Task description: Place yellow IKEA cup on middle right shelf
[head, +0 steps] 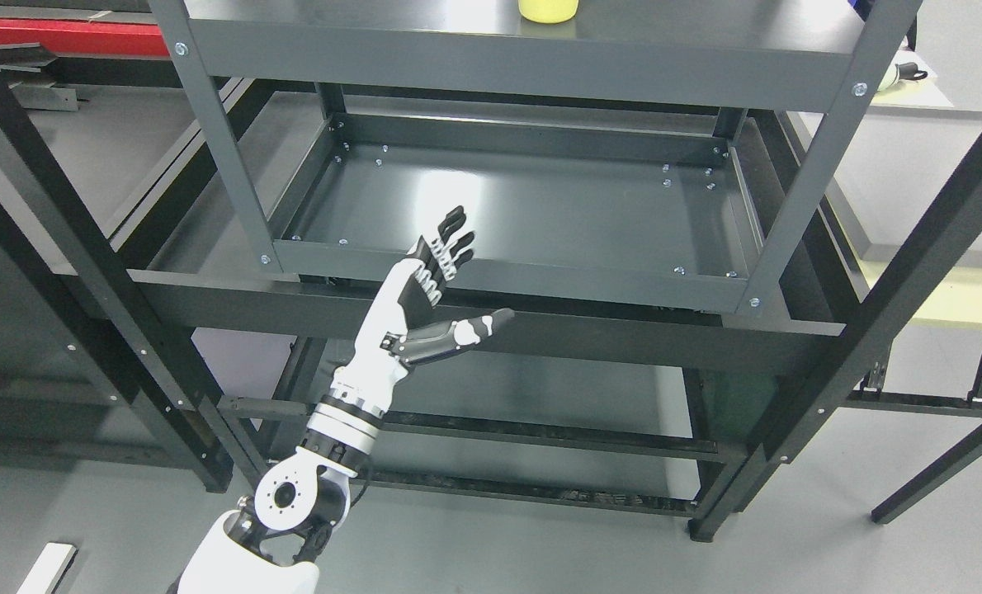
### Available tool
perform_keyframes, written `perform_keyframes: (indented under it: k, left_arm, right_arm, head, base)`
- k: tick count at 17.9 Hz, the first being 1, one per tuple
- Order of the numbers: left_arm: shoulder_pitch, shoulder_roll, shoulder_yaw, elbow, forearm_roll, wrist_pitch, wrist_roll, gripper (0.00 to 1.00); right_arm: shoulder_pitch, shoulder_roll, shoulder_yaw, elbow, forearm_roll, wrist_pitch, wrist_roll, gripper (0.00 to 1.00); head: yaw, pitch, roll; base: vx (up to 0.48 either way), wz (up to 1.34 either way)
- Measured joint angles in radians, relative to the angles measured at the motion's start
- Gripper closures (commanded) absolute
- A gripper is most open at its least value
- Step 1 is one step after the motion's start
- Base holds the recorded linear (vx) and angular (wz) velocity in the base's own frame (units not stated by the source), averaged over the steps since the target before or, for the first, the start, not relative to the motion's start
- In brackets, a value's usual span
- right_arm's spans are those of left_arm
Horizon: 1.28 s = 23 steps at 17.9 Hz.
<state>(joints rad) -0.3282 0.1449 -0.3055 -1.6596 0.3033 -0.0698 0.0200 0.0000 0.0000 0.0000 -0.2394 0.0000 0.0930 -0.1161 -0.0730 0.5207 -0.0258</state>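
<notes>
Left robot hand (437,285): comes in from the lower left on a white and black arm and hangs in the air in front of the dark shelf unit. Its fingers (451,239) are stretched out straight and its thumb (466,330) is splayed to the side. It holds nothing and touches nothing.

Right robot hand: not in view.

Hand against shelf: the fingertips point up and away over the front rim of the lower shelf (540,206), a dark tray with raised edges. They reach past that rim in the view, though depth is hard to judge from this angle.

Yellow cup (548,9): stands on the upper shelf (705,33) at the very top edge of the view, with only its lower part visible. It is near the middle of that shelf's width as seen here, well above and apart from the open hand.

Which level: the view does not show the whole rack, so I cannot tell for certain whether the shelf under the cup is the middle right one.

Task progress: my judgement is that the placing is most likely done, since the cup rests on a shelf and the hand is empty and clear of it.

What is left: probably only drawing the arm away from the rack. If this is the wrong level, the cup would need a fresh grasp.

Surroundings: grey floor (540,544) below the rack, and a pale yellow table (953,297) at the right.
</notes>
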Motion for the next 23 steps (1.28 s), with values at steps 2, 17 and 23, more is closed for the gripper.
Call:
perform_keyframes:
  k: [2, 17, 23]
  left_arm:
    - [0.023, -0.026, 0.052, 0.021, -0.063, 0.012, -0.003, 0.01]
    - [0.089, -0.12, 0.252, 0.07, -0.291, 0.147, -0.029, 0.01]
    - [0.095, -0.131, 0.275, 0.067, -0.3, 0.148, -0.027, 0.01]
  right_arm:
    - [0.0, 0.0, 0.0, 0.0, 0.0, 0.0, 0.0, 0.01]
    - [0.0, 0.0, 0.0, 0.0, 0.0, 0.0, 0.0, 0.01]
    - [0.0, 0.0, 0.0, 0.0, 0.0, 0.0, 0.0, 0.01]
  head:
    - [0.0, 0.0, 0.0]
    - [0.0, 0.0, 0.0]
    - [0.0, 0.0, 0.0]
  base:
    - [-0.066, 0.03]
    - [-0.009, 0.01]
    - [0.0, 0.0]
